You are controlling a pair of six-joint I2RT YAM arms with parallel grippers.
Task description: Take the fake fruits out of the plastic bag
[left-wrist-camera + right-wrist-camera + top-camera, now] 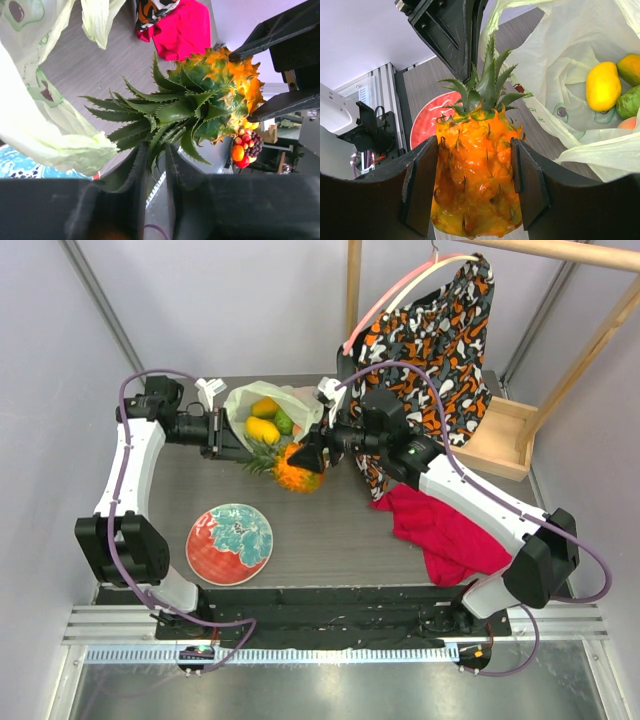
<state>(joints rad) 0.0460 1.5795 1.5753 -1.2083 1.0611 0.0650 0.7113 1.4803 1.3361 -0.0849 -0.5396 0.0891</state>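
The right pincer point(475, 185) clamps the probably light, stiff pineapple point(298, 473) across its spiky body, while the left pincer point(156, 155) nips its bendier, slippier-looking leaves point(165, 112).

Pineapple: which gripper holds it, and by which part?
The right gripper clamps the pineapple by its body; the left gripper pinches its leaves.
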